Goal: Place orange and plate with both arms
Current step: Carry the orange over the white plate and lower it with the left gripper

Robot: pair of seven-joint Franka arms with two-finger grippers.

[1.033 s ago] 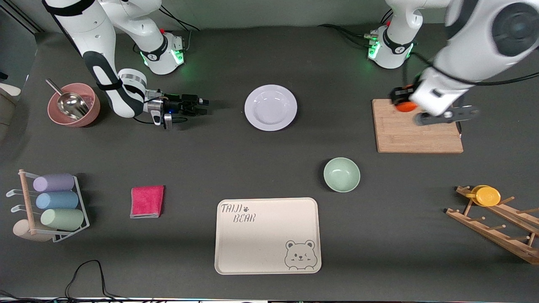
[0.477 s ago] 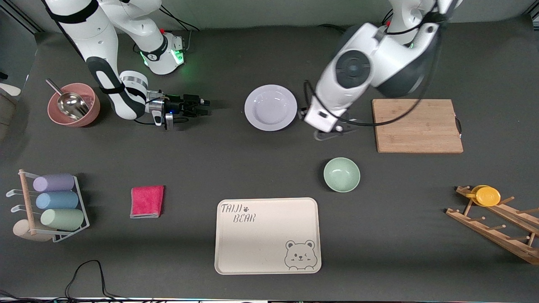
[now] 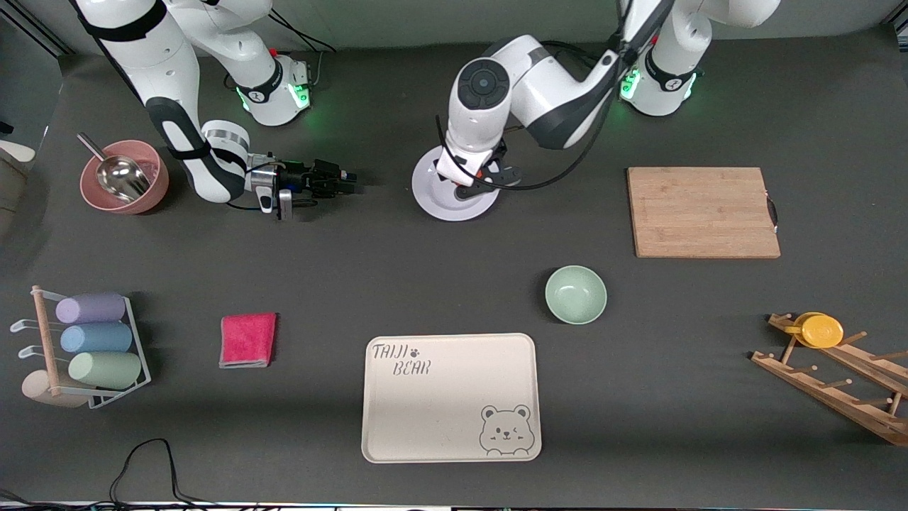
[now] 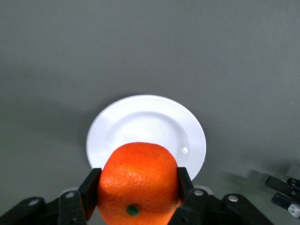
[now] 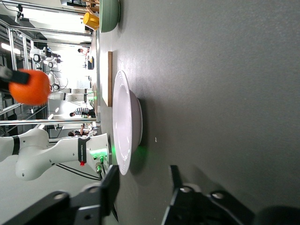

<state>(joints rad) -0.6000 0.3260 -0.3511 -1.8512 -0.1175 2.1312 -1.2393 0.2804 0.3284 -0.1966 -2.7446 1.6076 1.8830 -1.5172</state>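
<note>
My left gripper (image 3: 484, 177) is shut on the orange (image 4: 138, 180) and holds it over the pale plate (image 3: 433, 200), above the plate's edge toward the left arm's end. In the left wrist view the fingers (image 4: 90, 193) clamp both sides of the orange, with the plate (image 4: 140, 115) empty below. My right gripper (image 3: 342, 179) is open and low over the table, beside the plate toward the right arm's end. The right wrist view shows the plate (image 5: 123, 122) edge-on ahead of the open right gripper (image 5: 143, 187), and the held orange (image 5: 29, 86) above it.
A wooden cutting board (image 3: 702, 211) lies toward the left arm's end. A mint-green bowl (image 3: 575, 294) and a cream bear tray (image 3: 450, 397) sit nearer the camera. There is also a pink bowl with a scoop (image 3: 124, 177), a red cloth (image 3: 247, 339), a cup rack (image 3: 92, 341) and a yellow cup (image 3: 821, 330) on a wooden rack.
My left arm has swung from over the cutting board to over the plate, carrying the orange. My right gripper has hardly moved.
</note>
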